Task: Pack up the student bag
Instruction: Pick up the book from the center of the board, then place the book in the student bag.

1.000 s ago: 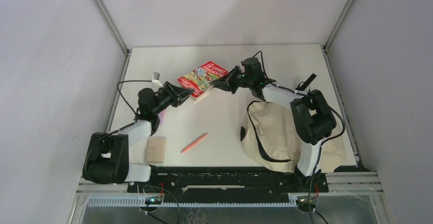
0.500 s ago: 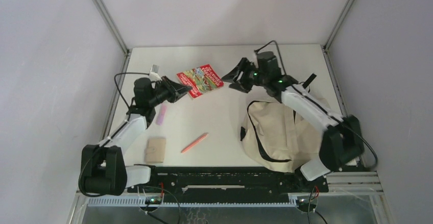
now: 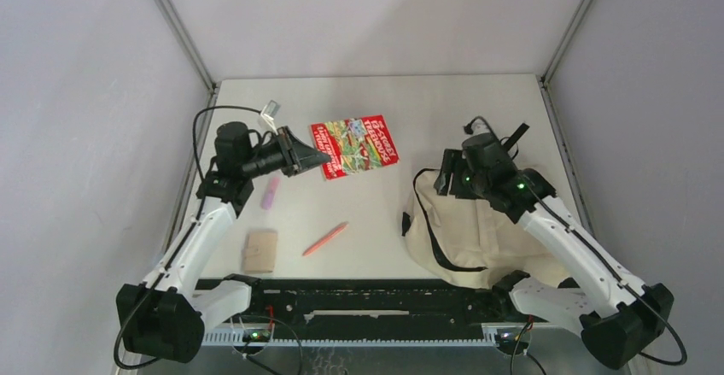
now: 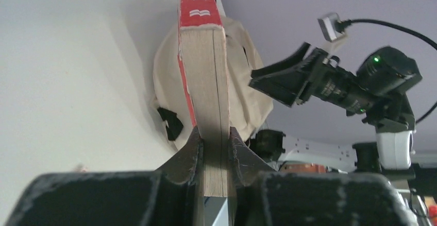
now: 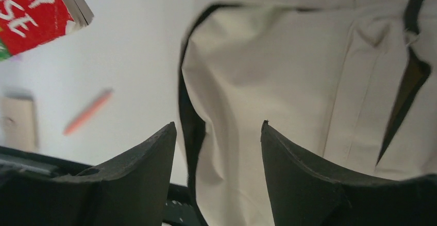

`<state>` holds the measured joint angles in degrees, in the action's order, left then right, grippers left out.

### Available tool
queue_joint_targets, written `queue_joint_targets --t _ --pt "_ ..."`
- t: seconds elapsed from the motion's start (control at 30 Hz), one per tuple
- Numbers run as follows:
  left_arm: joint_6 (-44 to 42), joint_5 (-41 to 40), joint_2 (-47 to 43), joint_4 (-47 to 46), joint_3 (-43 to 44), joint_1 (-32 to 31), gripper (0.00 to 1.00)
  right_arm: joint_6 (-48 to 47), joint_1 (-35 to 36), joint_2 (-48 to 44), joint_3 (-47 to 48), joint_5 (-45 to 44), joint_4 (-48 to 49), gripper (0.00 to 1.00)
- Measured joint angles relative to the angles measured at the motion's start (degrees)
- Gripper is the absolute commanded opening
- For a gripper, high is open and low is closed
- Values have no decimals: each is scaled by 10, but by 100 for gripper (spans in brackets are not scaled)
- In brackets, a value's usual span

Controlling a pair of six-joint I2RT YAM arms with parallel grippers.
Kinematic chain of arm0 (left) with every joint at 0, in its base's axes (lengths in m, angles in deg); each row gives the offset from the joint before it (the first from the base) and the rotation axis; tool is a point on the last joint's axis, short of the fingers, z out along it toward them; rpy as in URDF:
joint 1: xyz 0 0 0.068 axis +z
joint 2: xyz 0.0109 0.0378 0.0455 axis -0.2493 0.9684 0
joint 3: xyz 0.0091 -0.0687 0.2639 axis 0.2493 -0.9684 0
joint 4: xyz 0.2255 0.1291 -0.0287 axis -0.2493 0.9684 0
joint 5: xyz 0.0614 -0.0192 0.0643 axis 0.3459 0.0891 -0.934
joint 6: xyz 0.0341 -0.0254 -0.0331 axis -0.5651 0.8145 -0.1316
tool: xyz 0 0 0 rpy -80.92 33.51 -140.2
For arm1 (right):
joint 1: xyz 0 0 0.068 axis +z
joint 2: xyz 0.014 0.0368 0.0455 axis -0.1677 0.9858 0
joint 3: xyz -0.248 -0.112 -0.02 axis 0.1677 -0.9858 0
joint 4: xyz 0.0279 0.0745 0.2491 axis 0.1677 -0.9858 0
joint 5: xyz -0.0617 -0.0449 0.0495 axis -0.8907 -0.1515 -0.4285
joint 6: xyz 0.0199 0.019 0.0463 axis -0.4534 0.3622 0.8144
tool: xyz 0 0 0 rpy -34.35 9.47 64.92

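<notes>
The student bag (image 3: 478, 230) is a cream canvas backpack with black straps, lying flat at the table's near right. A red paperback book (image 3: 354, 146) hangs above the table's far middle, and my left gripper (image 3: 320, 160) is shut on its near left corner. In the left wrist view the book (image 4: 203, 66) stands edge-on between the jaws of the left gripper (image 4: 214, 133), with the bag (image 4: 242, 92) behind it. My right gripper (image 3: 446, 184) hovers over the bag's far left edge. It is open (image 5: 216, 125) with only the bag's cloth (image 5: 268, 71) below it.
An orange pencil (image 3: 325, 238) lies mid-table at the front. A tan block (image 3: 260, 250) sits near the left arm's base, and a small pink object (image 3: 271, 192) lies under the left arm. The side walls stand close to the table's edges.
My right gripper opened, let go of the book and drew back right to above the bag. My left gripper raised the book and carried it a little to the right.
</notes>
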<state>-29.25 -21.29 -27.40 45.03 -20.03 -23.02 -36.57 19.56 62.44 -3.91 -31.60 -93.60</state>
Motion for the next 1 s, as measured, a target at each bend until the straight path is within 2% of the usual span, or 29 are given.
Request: queue_joint_targets --t 0.07,0.13,0.43,0.47,0.5,0.57,0.83,1.0 --pt "-6 1 0 12 -1 -20 0 -8 21 12 -12 -9 -19 75" --pt "-10 1 0 20 -1 -35 0 -15 42 33 -19 -11 -26 74" --pt "-16 -2 8 33 -1 -55 0 -26 59 120 -64 11 -2 55" --pt "-16 -3 8 32 -1 -55 0 -28 61 128 -65 16 2 48" --pt "-16 -3 8 32 -1 -55 0 -29 63 134 -66 19 7 36" --pt "-17 -4 9 32 -1 -55 0 -30 68 145 -66 23 16 2" --pt "-39 6 19 52 1 -50 0 -34 73 148 -53 57 37 0" --pt "-47 37 49 87 17 -21 0 -40 67 170 40 89 40 0"
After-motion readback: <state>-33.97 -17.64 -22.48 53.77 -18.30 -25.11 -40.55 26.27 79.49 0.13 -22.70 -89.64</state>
